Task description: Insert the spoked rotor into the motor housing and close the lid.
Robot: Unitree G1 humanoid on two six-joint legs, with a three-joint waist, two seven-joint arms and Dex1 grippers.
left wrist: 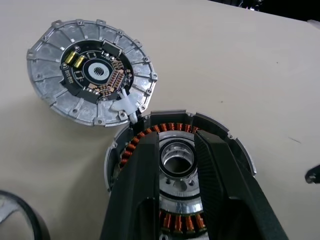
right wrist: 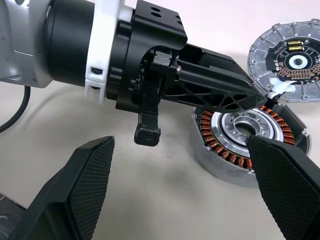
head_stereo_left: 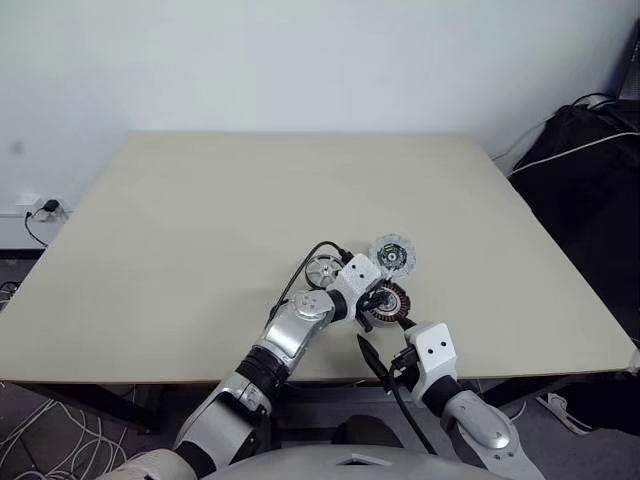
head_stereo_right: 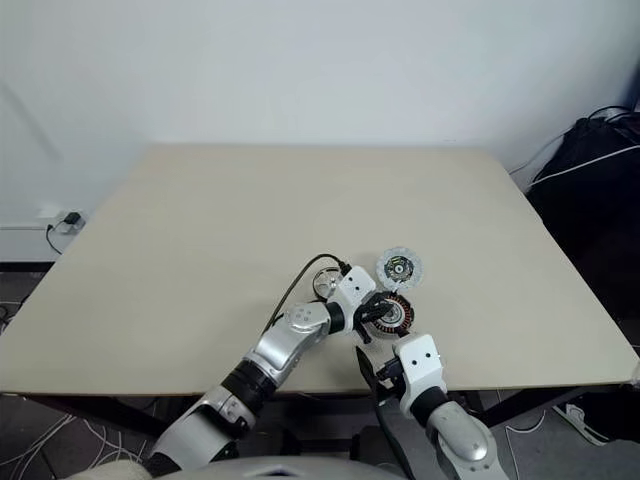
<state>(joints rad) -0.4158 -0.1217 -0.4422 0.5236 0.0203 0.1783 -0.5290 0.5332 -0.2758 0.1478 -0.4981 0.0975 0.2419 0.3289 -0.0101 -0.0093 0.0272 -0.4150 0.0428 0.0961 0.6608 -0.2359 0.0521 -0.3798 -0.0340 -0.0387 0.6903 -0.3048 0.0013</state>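
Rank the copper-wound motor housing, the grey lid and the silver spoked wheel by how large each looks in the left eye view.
1. The motor housing and the lid look about alike; the left gripper covers part of the housing, so I will not rank them.
2. The spoked wheel looks slightly smaller, though the arm partly hides it.

the two head eyes look forward and down from well above the table (head_stereo_left: 200, 250), while both wrist cameras sit close and face along their fingers, sharing with them the motor housing (left wrist: 178, 165) and the lid (left wrist: 92, 72) beside it near the table's front edge.
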